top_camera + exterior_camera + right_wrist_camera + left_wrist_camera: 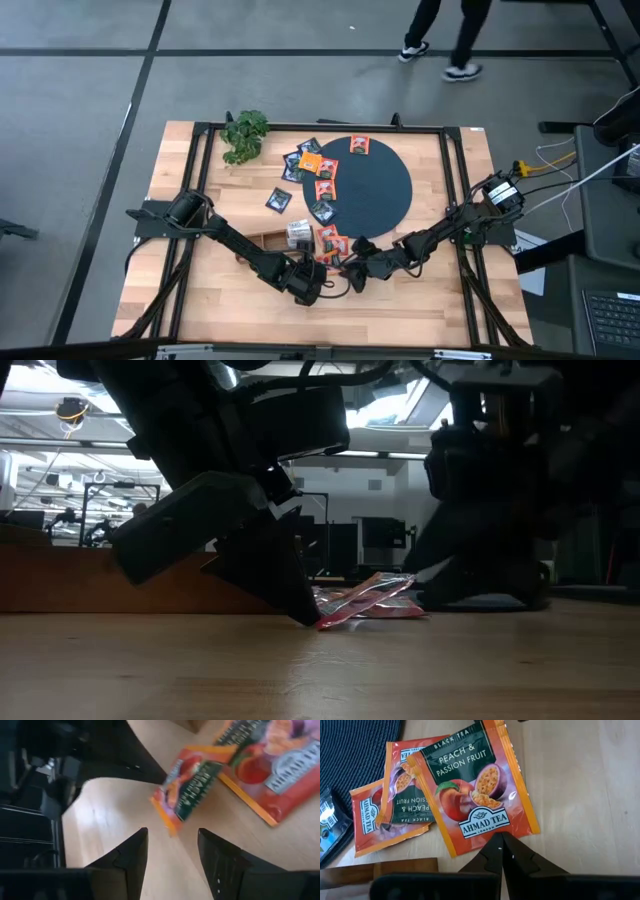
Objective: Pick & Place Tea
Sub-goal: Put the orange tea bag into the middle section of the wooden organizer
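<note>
Several small square tea sachets (325,190) lie on and beside the dark disc (385,190). Near the table's front edge, my left gripper (315,285) is shut on an orange peach sachet (470,795); two more orange sachets (395,805) lie flat just beyond it. My right gripper (352,272) is open and hovers low, close to the left one. Its fingers (130,855) stand on either side of the tilted sachet's free end (172,822) without touching it. In the low view the sachet (365,600) slants upward from the left fingertip (308,618). My left gripper pinches the orange sachet by the middle of its logo-side edge (492,842), only at the fingertips. The fingers slant down from the table's left and near side. The held edge sits low by the tabletop, and the far end (400,582) is tilted upward.
A wooden tray (262,240) lies under the left arm, with a small white box (298,232) beside it. A green plant (245,135) sits at the table's far left. A person's legs (440,40) cross the floor beyond the table. Bare wood lies along the near edge (400,320).
</note>
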